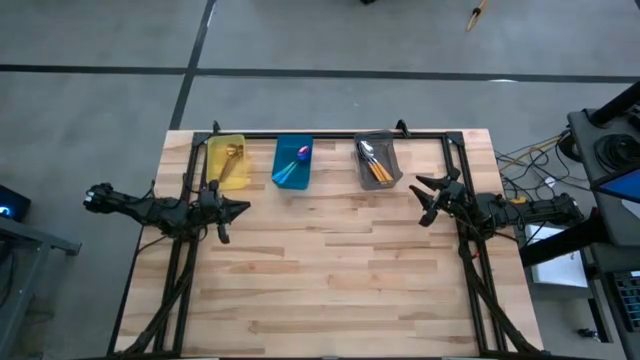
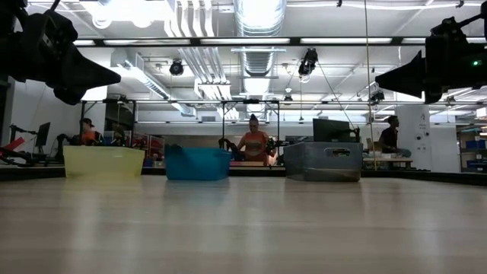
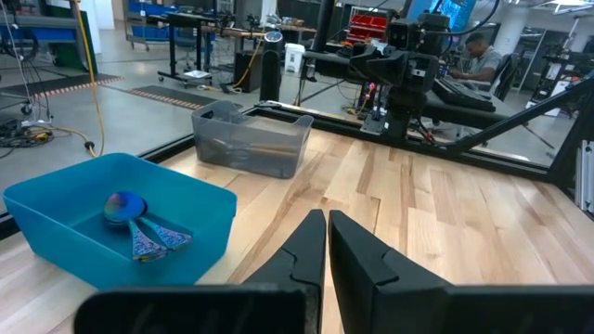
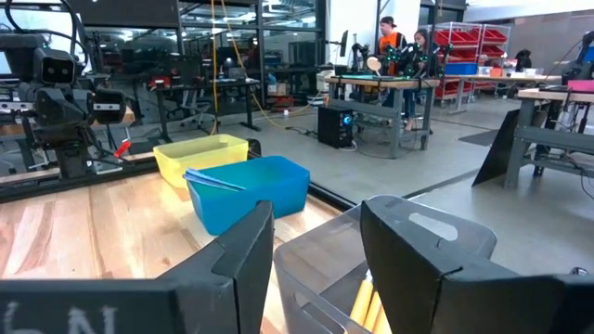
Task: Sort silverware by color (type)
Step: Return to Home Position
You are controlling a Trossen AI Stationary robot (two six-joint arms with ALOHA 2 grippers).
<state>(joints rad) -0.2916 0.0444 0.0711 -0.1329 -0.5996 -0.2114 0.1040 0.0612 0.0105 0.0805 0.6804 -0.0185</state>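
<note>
The silverware lies in three bins along the table's far edge. Gold spoons (image 1: 232,157) are in the yellow bin (image 1: 212,150). Purple spoons with teal handles (image 3: 137,227) are in the blue bin (image 1: 280,178). Silver spoons with orange handles (image 1: 374,166) are in the grey bin (image 1: 392,150). My left gripper (image 1: 246,208) hovers shut near the table's left edge, level, just in front of the yellow bin, holding nothing (image 3: 327,215). My right gripper (image 1: 420,200) hovers open near the right edge, in front of the grey bin, its fingers (image 4: 251,241) empty.
A black frame rail (image 1: 330,134) runs behind the bins and down both table sides. Bare wooden tabletop (image 1: 330,280) stretches from the bins to the near edge. People work at benches in the room beyond the table's far edge (image 2: 254,143).
</note>
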